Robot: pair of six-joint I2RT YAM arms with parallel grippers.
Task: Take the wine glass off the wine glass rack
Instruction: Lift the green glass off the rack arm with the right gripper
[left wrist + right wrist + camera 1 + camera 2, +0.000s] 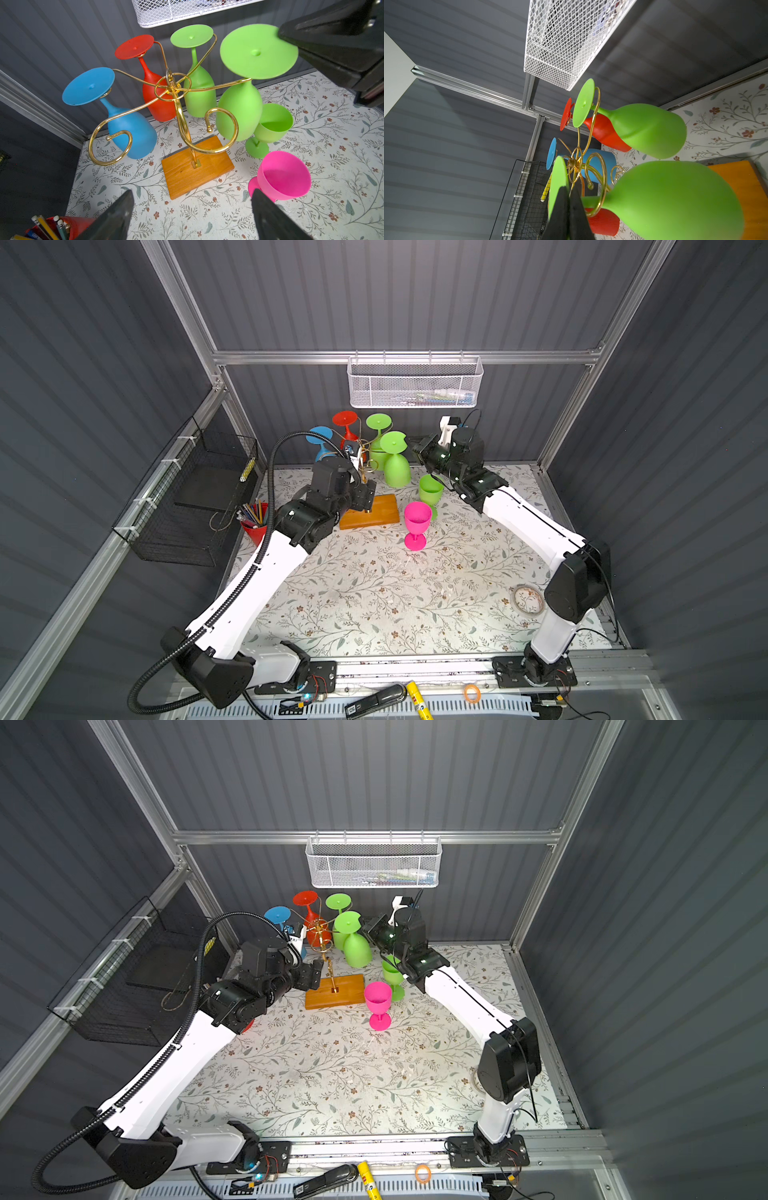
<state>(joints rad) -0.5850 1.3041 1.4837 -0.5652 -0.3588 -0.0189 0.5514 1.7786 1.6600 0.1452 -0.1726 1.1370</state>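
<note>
**Right pincer clenching on the foot of a hanging glass**

We are seeing the right pincer clenching on the rim of the flat foot of the green wine glass. Its two black fingers are pressing together with only the thin disc edge between them.

The glass is hanging upside down, bowl downward, with its stem sitting in a curled arm of the wine glass rack. It is on the side nearest the right arm and is not yet off. The rack is standing towards the back of the worktop on its wooden base.

The left pincer is hanging released, jaws spread wide and gripping nothing. It is just beside the rack's post and over one end of the base.

We are also finding a blue glass, a red glass and a second green glass hanging from other arms. An upright green glass and a pink glass are standing on the worktop just beside the base.

A floral covering is lining the worktop, and grey ribbed panels in an aluminium frame are closing it in. A white mesh basket is hanging on the back wall above the rack, and a black wire basket on the left wall. A red cup of pencils is standing near the black basket. A roll of tape is lying near the right arm.
</note>
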